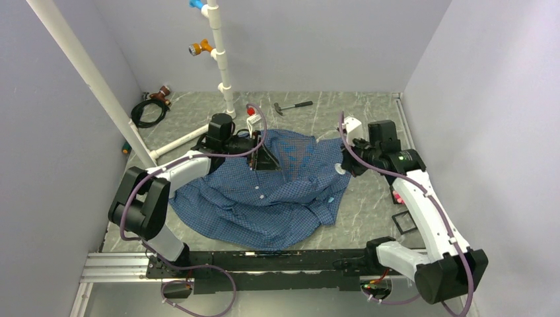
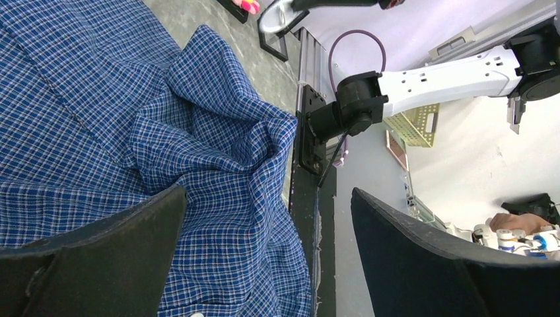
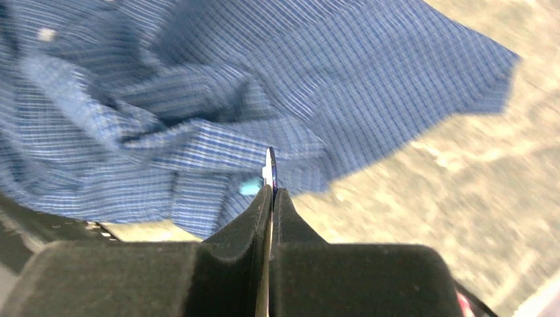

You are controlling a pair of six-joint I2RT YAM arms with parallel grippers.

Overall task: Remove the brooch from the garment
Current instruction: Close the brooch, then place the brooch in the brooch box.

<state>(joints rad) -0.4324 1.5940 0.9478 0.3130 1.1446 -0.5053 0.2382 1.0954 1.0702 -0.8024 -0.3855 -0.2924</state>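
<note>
Sprawling across grey marbled table (image 1: pixel 370 112), garment (image 1: pixel 264 198), left pincer (image 2: pixel 267 198) spread, right pincer (image 3: pixel 271 193) pressed together, pale walls (image 1: pixel 317 46)

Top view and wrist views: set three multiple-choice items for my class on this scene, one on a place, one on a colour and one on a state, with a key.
1. Where does the hammer lie?
A. on top of the shirt
B. on the table, beyond the far edge of the shirt
C. beside the arm bases

2. What colour is the shirt?
A. red striped
B. plain white
C. blue checked

3. How do the two tools stand?
A. left tool open, right tool shut
B. both open
C. left shut, right open

Key:
1 B: the top view shows the hammer on bare table past the shirt.
2 C: every view shows fine blue checks.
3 A: the left wrist view shows the fingers wide apart, and the right wrist view shows them pressed together.
</note>
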